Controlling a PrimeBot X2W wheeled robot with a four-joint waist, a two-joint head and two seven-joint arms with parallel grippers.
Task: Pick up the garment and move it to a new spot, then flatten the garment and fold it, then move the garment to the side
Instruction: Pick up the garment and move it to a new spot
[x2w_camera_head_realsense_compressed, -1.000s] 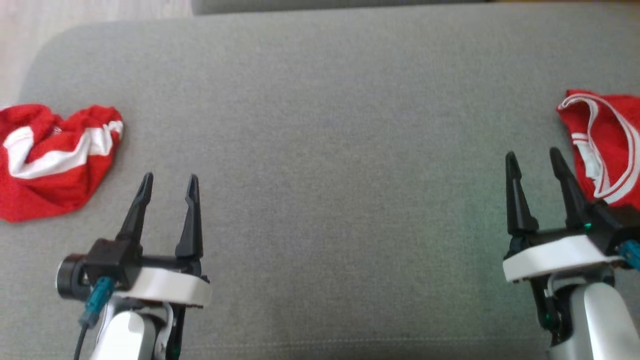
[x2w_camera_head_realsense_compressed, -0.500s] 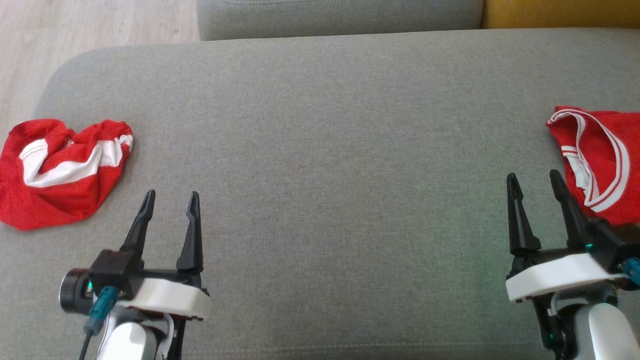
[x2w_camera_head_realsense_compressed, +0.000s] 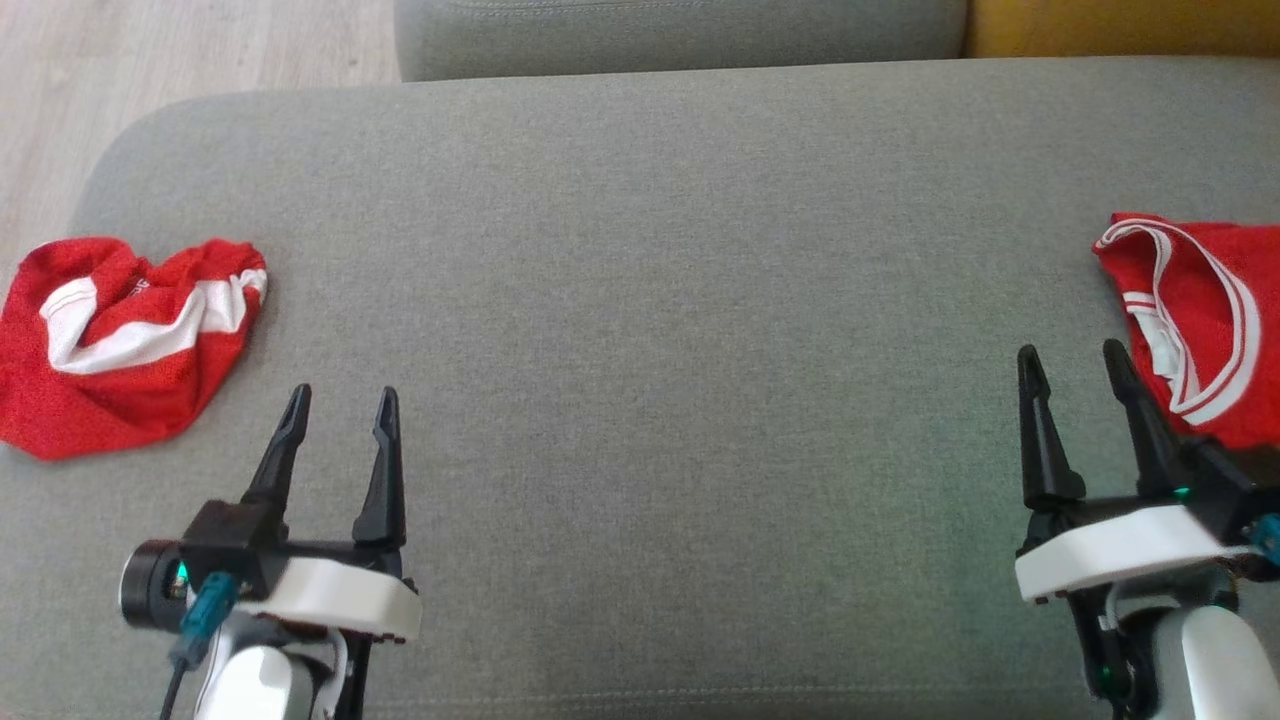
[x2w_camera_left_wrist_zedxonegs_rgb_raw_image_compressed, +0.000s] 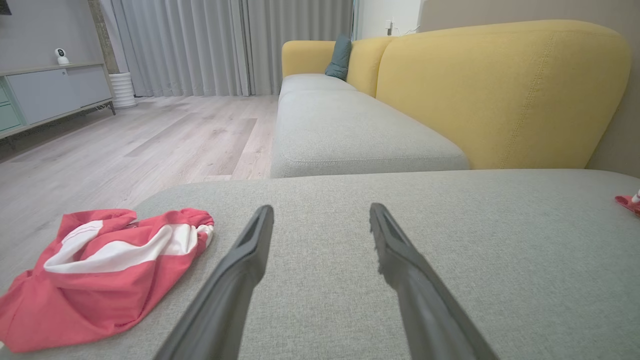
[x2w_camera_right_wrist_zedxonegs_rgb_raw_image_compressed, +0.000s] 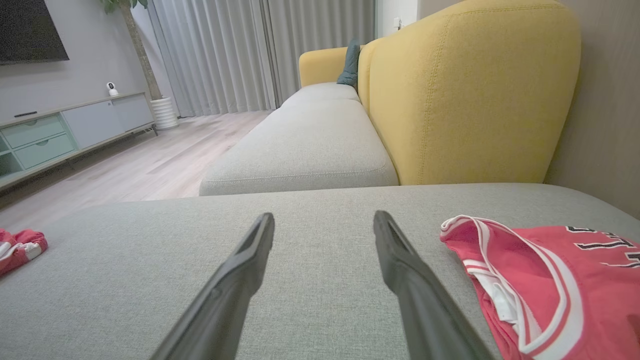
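On the grey cushion (x2w_camera_head_realsense_compressed: 660, 300) nothing has shifted; only the head camera has tilted up. Both the left end effector (x2w_camera_head_realsense_compressed: 343, 392) and the right end effector (x2w_camera_head_realsense_compressed: 1070, 348) stay apart and empty above its front. The crumpled garment (x2w_camera_head_realsense_compressed: 120, 345) lies at its left end and the jersey (x2w_camera_head_realsense_compressed: 1200, 320) at its right, so pickup looks unstarted.

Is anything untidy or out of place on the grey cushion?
Yes: a crumpled red garment sits bunched near the left edge of the cushion, and a red jersey lies folded at the right edge. Nothing looks spilled or damaged.
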